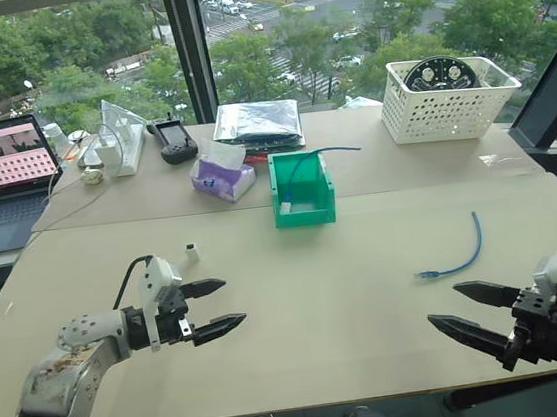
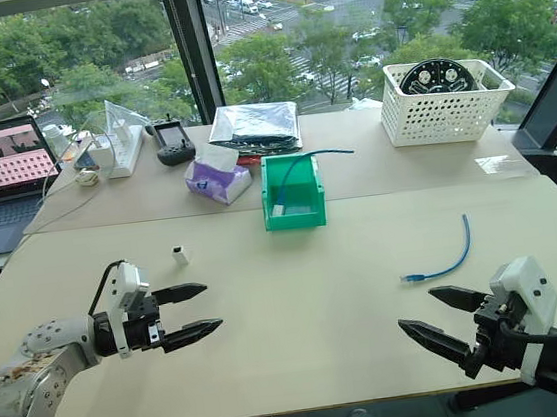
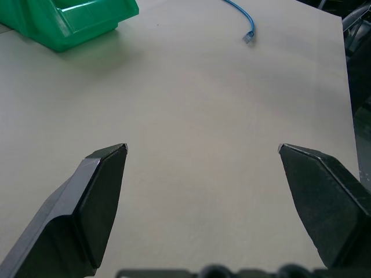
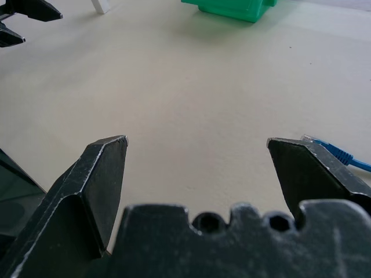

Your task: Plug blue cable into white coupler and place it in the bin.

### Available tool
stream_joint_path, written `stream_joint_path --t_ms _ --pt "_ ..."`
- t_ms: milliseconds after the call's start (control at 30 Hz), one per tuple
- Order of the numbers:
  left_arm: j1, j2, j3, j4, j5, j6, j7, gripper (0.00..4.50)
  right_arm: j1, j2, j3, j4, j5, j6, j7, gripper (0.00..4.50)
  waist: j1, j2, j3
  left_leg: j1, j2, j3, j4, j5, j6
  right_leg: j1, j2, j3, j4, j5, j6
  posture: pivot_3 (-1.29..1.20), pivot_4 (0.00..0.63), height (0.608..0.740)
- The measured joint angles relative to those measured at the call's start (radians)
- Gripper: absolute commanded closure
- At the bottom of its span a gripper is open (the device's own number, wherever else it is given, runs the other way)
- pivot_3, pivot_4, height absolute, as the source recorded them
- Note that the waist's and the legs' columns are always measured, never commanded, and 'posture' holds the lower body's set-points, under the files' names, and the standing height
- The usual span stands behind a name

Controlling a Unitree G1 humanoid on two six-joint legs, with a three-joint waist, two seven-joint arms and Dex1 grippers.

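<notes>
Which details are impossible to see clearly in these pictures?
- Bin: a blue cable hangs over its rim; the bin's wall hides what its lower end joins, head views.
- White coupler: too small to show its sockets, head views.
- Blue cable on the table: partly hidden behind the right gripper's finger, right wrist view.

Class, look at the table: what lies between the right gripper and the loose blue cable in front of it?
Nothing: bare table separates the open right gripper from the blue cable. The left eye view shows the gap; the right wrist view shows the cable's plug beside one finger.
</notes>
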Motion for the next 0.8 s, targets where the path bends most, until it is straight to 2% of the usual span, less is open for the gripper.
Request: stream_joint_path --t_ms 67,200,233,300,400,433,533,633,800 --pt "-0.014 0.0 -0.007 0.012 0.0 0.0 -0.007 0.0 -0.001 -0.005 0.001 0.003 -0.005 0.0 0.001 0.03 0.0 0.0 0.0 0.0 0.0 0.0 0.0 0.0 0.0 0.0 0.0 0.0 0.0 0.0 0.0 0.0 0.15 0.734" --pt "-0.394 -0.004 -0.074 0.119 -0.027 0.031 -0.121 0.0 -0.236 -0.266 0.147 0.216 -0.173 -0.071 0.09 0.03 0.004 -0.003 0.005 -0.005 0.001 0.004 0.007 0.006 0.001 0.0 0.001 -0.002 -0.002 0.001 -0.003 0.0 0.15 0.734" --pt "-0.442 -0.002 -0.075 0.112 -0.037 0.03 -0.139 0.0 -0.264 -0.293 0.165 0.262 -0.213 -0.102 0.111 0.03 0.002 -0.004 0.004 -0.003 0.001 0.006 0.007 0.006 0.001 0.002 0.001 -0.001 -0.004 0.002 -0.003 0.0 0.15 0.734" --pt "-0.477 0.006 -0.091 0.108 -0.064 0.082 -0.167 0.0 -0.383 -0.293 0.252 0.417 -0.269 -0.174 0.178 0.03 -0.006 -0.006 0.002 0.001 0.002 0.01 0.006 0.002 0.003 0.005 0.0 0.002 -0.003 0.002 -0.002 0.0 0.15 0.734" --pt "-0.475 0.007 -0.154 0.105 -0.067 0.13 -0.18 0.0 -0.495 -0.293 0.376 0.611 -0.349 -0.262 0.27 0.03 -0.018 -0.006 0.003 -0.002 0.001 0.01 0.003 0.001 0.003 -0.001 0.001 0.003 -0.001 0.005 0.001 0.0 0.15 0.734" --pt "-0.473 0.007 -0.168 0.103 -0.065 0.143 -0.181 0.0 -0.519 -0.293 0.411 0.657 -0.377 -0.292 0.3 0.03 -0.019 -0.006 0.003 -0.002 0.001 0.009 0.001 0.001 0.004 -0.003 0.002 0.003 0.0 0.008 -0.004 0.0 0.15 0.734" --pt "-0.471 0.017 -0.196 0.096 -0.021 0.152 -0.164 0.0 -0.624 -0.284 0.496 0.805 -0.451 -0.381 0.374 0.03 -0.024 -0.005 0.003 -0.002 0.002 0.009 0.0 -0.001 0.005 -0.003 0.003 0.003 0.001 0.008 -0.006 0.0 0.15 0.734" --pt "-0.47 0.009 -0.204 0.095 0.002 0.154 -0.137 0.0 -0.679 -0.267 0.541 0.902 -0.498 -0.438 0.414 0.03 -0.025 -0.006 0.003 -0.002 0.002 0.009 0.001 -0.001 0.005 -0.002 0.003 0.003 0.0 0.008 -0.006 0.0 0.15 0.734" --pt "-0.464 -0.032 -0.209 0.049 0.011 0.16 -0.074 0.0 -0.799 -0.175 0.641 1.088 -0.591 -0.544 0.48 0.03 -0.024 -0.006 0.004 -0.001 0.001 0.009 0.003 -0.001 0.004 -0.001 0.001 0.003 0.0 0.008 -0.005 0.0 0.15 0.734"
